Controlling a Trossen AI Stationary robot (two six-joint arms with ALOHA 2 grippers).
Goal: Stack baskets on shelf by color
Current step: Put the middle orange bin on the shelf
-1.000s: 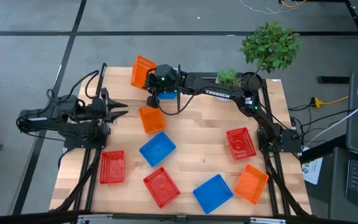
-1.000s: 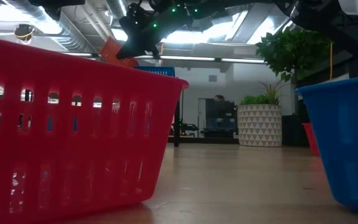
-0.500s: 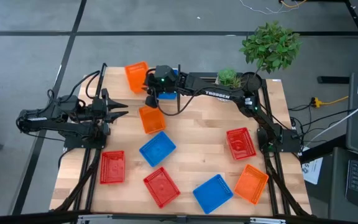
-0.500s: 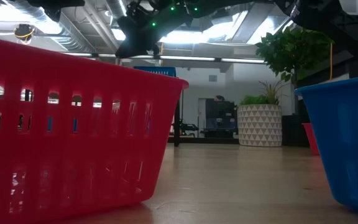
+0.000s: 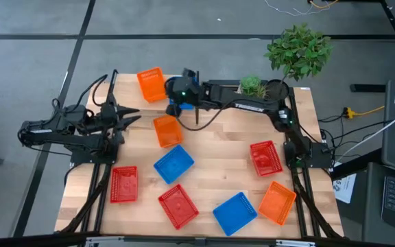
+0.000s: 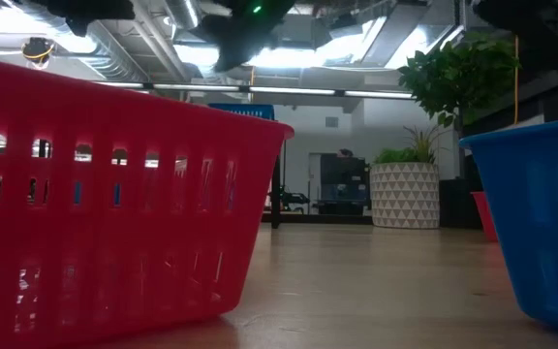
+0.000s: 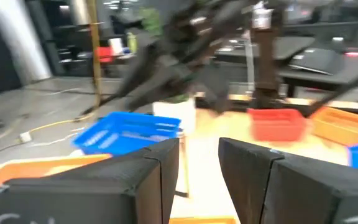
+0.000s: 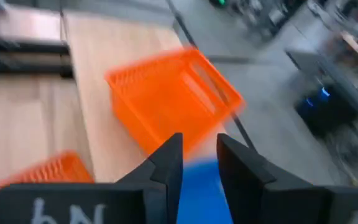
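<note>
An orange basket [image 5: 150,84] sits level on the shelf [image 8: 92,74] at the table's far-left corner; it also shows in the right wrist view as the orange basket [image 8: 173,99]. A blue basket [image 5: 181,106] lies beside it, under my right arm. My right gripper [image 5: 171,92] hovers open just right of the orange basket and touches nothing. My left gripper [image 5: 133,116] waits open at the table's left side, pointing at another orange basket [image 5: 166,130] on the table. Loose on the table are two red baskets [image 5: 123,184] [image 5: 178,206] and a blue one [image 5: 173,163].
On the right half of the table lie a red basket [image 5: 265,158], an orange basket [image 5: 278,202] and a blue basket [image 5: 234,211]. A small potted plant [image 5: 252,85] stands at the far edge, with a large plant [image 5: 299,51] behind it. Bare wood shows at the table's middle.
The orange basket hung tipped at my right gripper above the shelf's left end a second ago. It now lies flat on the shelf. The right gripper has let go of it and risen a little.
</note>
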